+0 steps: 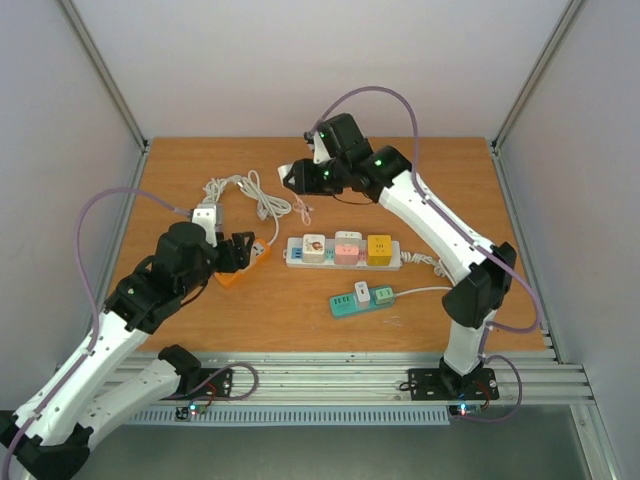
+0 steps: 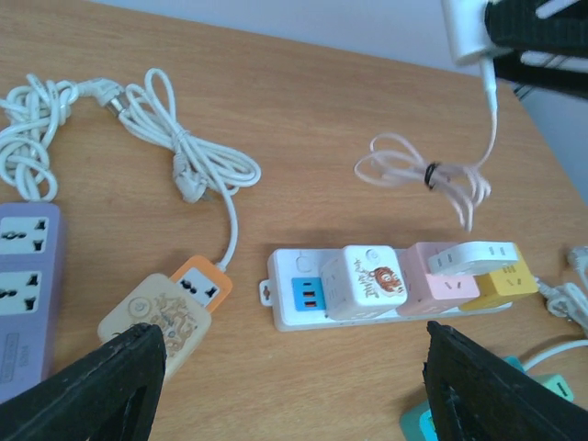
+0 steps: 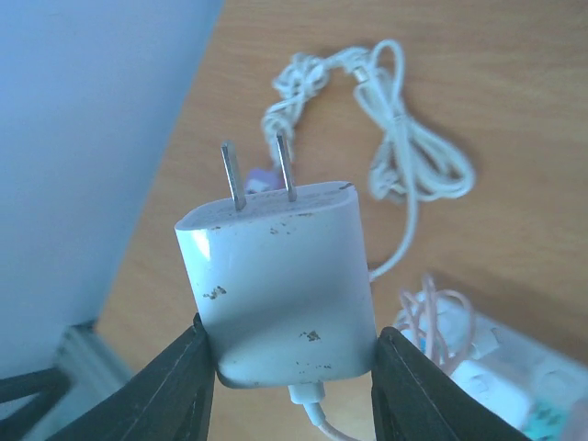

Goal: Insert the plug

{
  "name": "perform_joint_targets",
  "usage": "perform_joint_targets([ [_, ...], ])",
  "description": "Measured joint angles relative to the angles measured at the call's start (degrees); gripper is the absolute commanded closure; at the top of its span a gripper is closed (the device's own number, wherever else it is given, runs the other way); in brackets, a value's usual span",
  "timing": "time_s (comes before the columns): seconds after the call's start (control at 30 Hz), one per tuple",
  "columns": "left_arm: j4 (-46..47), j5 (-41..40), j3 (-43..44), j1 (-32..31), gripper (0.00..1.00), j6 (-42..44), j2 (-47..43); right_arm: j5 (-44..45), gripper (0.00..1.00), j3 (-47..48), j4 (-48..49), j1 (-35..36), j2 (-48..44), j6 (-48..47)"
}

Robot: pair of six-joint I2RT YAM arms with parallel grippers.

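From above, we see the right gripper [image 1: 293, 178] at 11 o'clock of the white power strip [image 1: 343, 252] and the left gripper [image 1: 240, 250] at its 9. Our left wrist view shows the left jaws spread wide and empty. Our right wrist view shows the right jaws clamping the white plug [image 3: 280, 285], prongs toward 12 o'clock.
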Motion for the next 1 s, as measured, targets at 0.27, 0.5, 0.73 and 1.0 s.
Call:
perform_joint_targets([
  [0.27, 9.5, 8.3, -2.1, 0.0, 0.27, 2.9, -2.3, -3.5, 0.65, -11.4, 10.7, 5.0, -7.8, 17.3],
  [0.5, 19.9, 12.8, -6.0, 0.0, 0.29, 4.5, -2.5, -3.3, 0.67, -25.5, 21.7, 7.6, -13.2, 36.2],
  [0.73, 29.1, 12.9, -10.3, -0.3, 0.35, 3.9, -2.2, -2.6, 0.69, -31.6, 30.2, 8.2, -15.6, 50.2],
  [1.0, 37.5, 13.6, -11.0, -0.4, 0.43, 1.1, 0.8, -3.3, 0.68, -35.8, 38.8, 9.0, -16.9, 59.3],
])
